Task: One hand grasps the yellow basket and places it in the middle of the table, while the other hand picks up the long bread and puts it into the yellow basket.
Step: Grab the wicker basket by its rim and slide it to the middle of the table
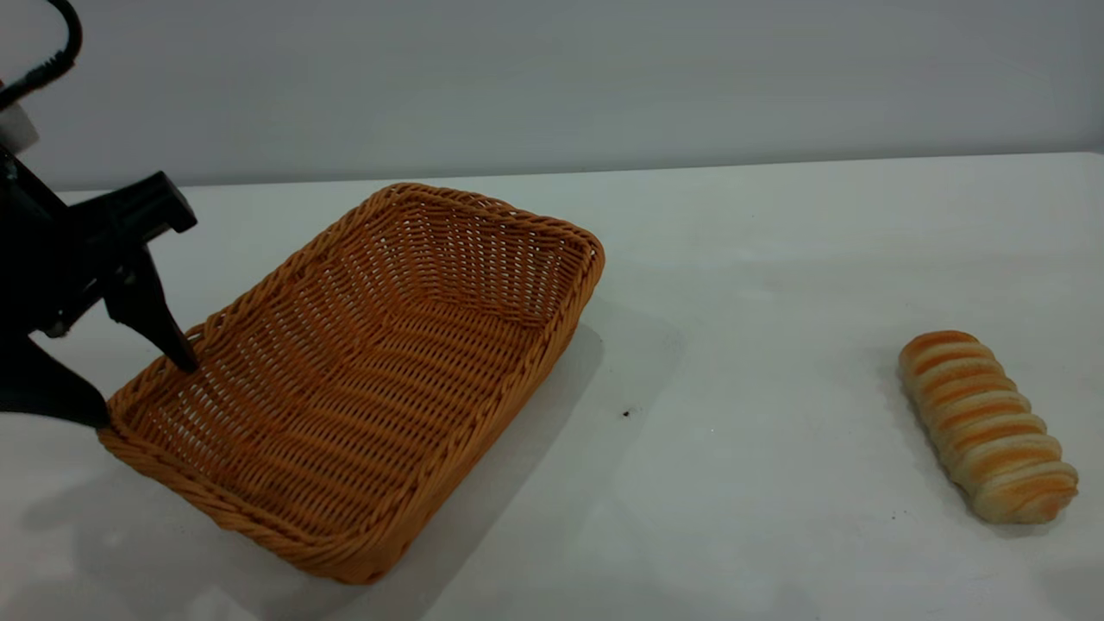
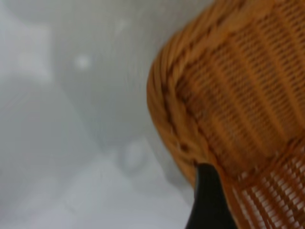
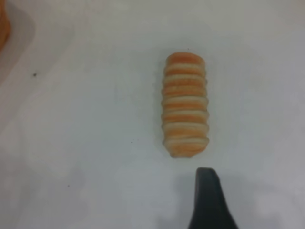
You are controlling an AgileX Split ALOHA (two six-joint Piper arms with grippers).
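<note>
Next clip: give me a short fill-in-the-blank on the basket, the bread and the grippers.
1. The left gripper straddles the ____ of the basket.
2. The bread lies on the ____, apart from the basket.
3. The basket holds ____.
4. In the right wrist view, one finger of the right gripper hangs above the table near the ____.

Missing words: rim; table; nothing; bread

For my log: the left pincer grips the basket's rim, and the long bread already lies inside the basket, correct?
Not quite. The left pincer does straddle the yellow basket rim, but the long bread lies on the table, well to the basket's right and apart from it. The exterior view shows this.
</note>
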